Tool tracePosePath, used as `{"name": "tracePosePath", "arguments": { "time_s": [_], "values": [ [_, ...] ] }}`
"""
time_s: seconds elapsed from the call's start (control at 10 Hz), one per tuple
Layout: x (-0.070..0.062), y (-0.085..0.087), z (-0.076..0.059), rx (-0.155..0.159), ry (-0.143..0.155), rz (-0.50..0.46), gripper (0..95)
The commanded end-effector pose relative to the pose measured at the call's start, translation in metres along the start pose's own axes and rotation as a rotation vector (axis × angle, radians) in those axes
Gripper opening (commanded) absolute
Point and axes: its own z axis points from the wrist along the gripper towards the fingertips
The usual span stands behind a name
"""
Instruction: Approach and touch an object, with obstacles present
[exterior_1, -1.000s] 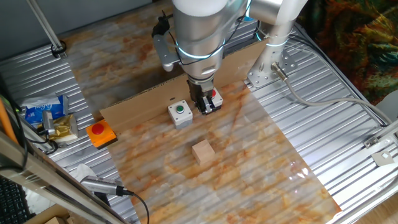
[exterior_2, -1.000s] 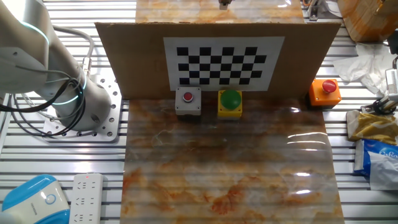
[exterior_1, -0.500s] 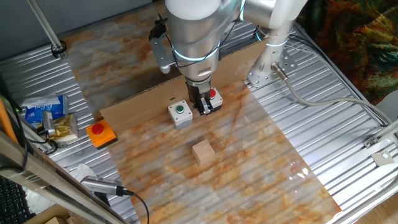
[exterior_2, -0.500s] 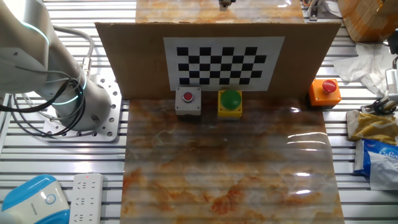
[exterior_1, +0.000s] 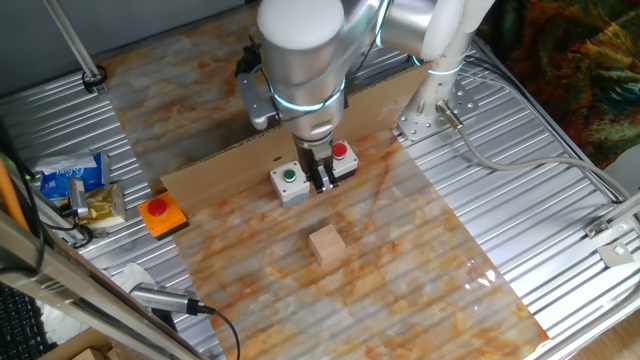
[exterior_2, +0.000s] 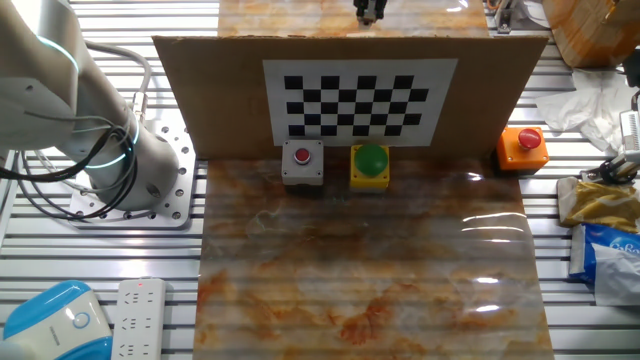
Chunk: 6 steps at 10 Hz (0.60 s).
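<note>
The light-tan wooden cube (exterior_1: 326, 243) sits on the marbled table, nearer the camera than the two button boxes. My gripper (exterior_1: 322, 178) hangs well above the table, its dark fingers close together and holding nothing. It is between the white box with green button (exterior_1: 289, 182) and the white box with red button (exterior_1: 343, 160), and well short of the cube. The brown cardboard strip (exterior_1: 230, 155) runs behind the boxes. In the other fixed view only the gripper's tip (exterior_2: 370, 10) shows, above the cardboard (exterior_2: 200, 90); the cube does not show there.
A flat orange box with a red button (exterior_1: 162, 215) lies left of the strip's end. Packets (exterior_1: 75, 185) lie at the left edge. The arm's base (exterior_1: 425, 110) is bolted at the right end of the strip. Ribbed metal surrounds the marbled sheet.
My gripper has come down a little. Its tip shows more at the top of the other view.
</note>
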Motion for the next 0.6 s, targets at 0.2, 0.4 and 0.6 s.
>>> {"name": "tracePosePath", "arguments": {
  "time_s": [0.2, 0.4, 0.6],
  "values": [
    [-0.008, -0.003, 0.016, 0.006, -0.001, -0.010, 0.0],
    [-0.012, -0.003, 0.029, 0.011, -0.005, -0.013, 0.0],
    [-0.016, -0.004, 0.040, 0.016, -0.009, -0.018, 0.0]
  ]
}}
